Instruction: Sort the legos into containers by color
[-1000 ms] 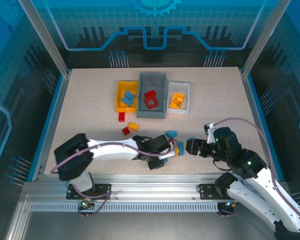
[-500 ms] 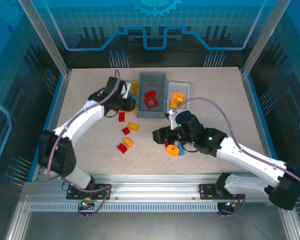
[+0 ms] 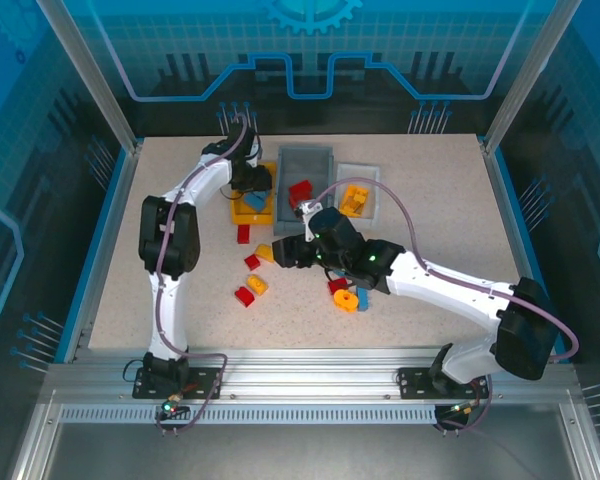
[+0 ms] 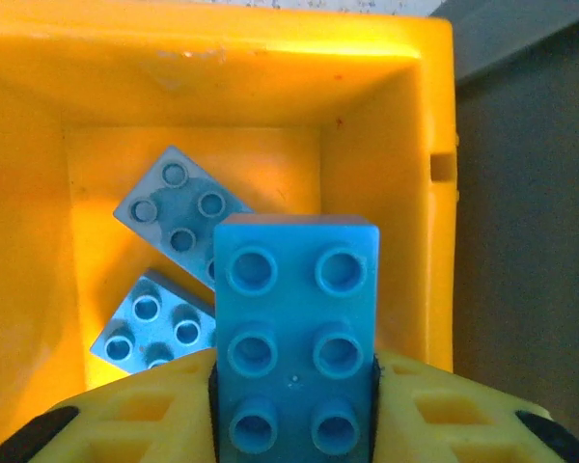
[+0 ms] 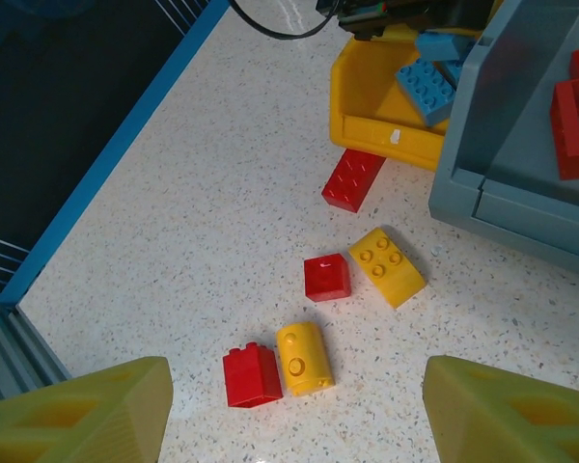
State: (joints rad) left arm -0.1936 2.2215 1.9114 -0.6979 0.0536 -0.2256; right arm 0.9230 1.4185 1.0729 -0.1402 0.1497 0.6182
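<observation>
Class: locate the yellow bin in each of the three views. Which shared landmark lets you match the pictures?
Top external: yellow bin at upper centre-left.
Left wrist: it covers most of the frame, blue bricks inside.
Right wrist: at the top edge, right of centre.
Landmark: the grey bin, right beside it on the picture's right in all three.

Blue brick (image 4: 294, 328) over the yellow bin (image 4: 386, 174), two blues (image 4: 179, 207) inside; red and yellow legos (image 5: 388, 265) loose on the bench (image 5: 222, 193).

Robot lab cell — alu frame (image 3: 310, 388), blue printed walls (image 3: 180, 50), speckled tabletop (image 3: 440, 190).
</observation>
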